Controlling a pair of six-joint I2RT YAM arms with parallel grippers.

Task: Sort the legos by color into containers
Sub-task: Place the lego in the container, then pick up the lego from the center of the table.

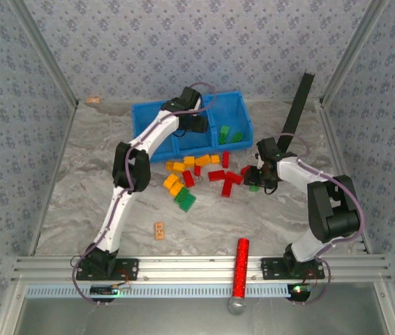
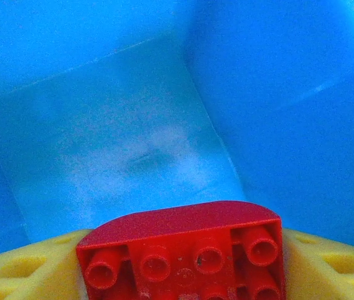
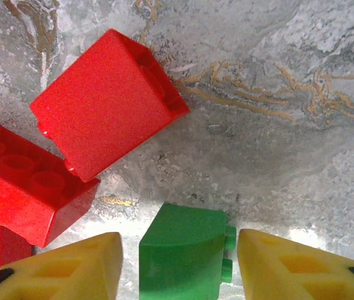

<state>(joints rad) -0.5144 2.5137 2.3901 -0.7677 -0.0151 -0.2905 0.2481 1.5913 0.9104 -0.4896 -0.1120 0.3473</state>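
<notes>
Plastic's light, hard, slick. Right gripper [image 3: 179, 250] straddles green brick [image 3: 180, 269], narrow, not pinching yet. I'd take its flat sides. Left gripper [image 2: 180, 265] pinches red brick [image 2: 183, 234].

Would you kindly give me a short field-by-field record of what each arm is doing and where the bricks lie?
left gripper: over the containers, shut on a red brick
right gripper: open, straddling a green brick on the table
sorted: green bricks in the rightmost bin
loose bricks: red, yellow and green, on the table
</notes>
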